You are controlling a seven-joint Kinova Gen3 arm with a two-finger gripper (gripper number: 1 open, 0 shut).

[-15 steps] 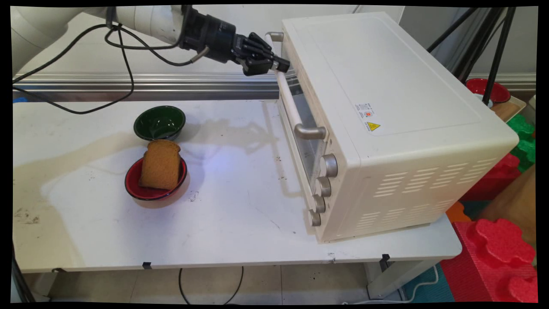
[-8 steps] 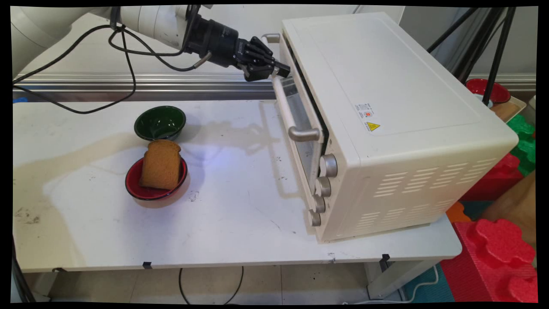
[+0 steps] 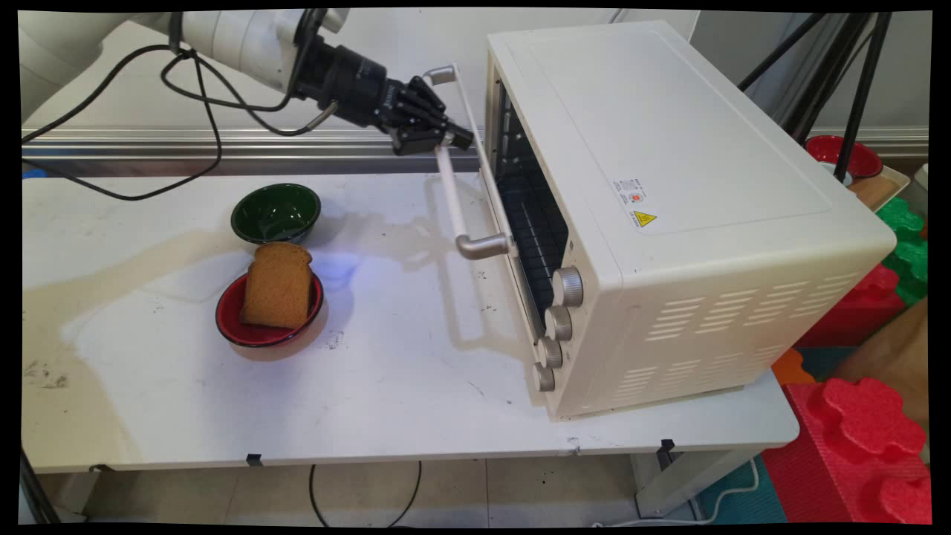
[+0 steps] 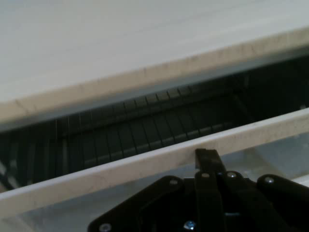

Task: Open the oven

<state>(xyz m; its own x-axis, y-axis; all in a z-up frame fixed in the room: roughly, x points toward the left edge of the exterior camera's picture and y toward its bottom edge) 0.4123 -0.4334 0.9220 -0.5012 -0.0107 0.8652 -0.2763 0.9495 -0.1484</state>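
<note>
A cream toaster oven (image 3: 669, 186) stands on the right of the white table (image 3: 386, 401). Its glass door (image 3: 475, 156) leans out partly open, showing the dark wire rack (image 3: 531, 223) inside. My gripper (image 3: 446, 137) is shut on the door's white handle bar (image 3: 452, 189) near its far end. In the hand view the door's upper edge (image 4: 145, 164) crosses just above my gripper (image 4: 207, 159), with the wire rack (image 4: 130, 130) behind it. A slice of brown toast (image 3: 278, 284) leans in a red bowl (image 3: 234, 323) at the table's left.
A dark green bowl (image 3: 276, 212) sits just behind the red one. Four silver knobs (image 3: 559, 319) run down the oven's front. Black cables (image 3: 186, 126) hang from the arm. Red and green foam blocks (image 3: 862, 431) lie beside the table at the right.
The oven door has swung out from closed to partly open. My gripper moved left and a little down with the handle in it.
</note>
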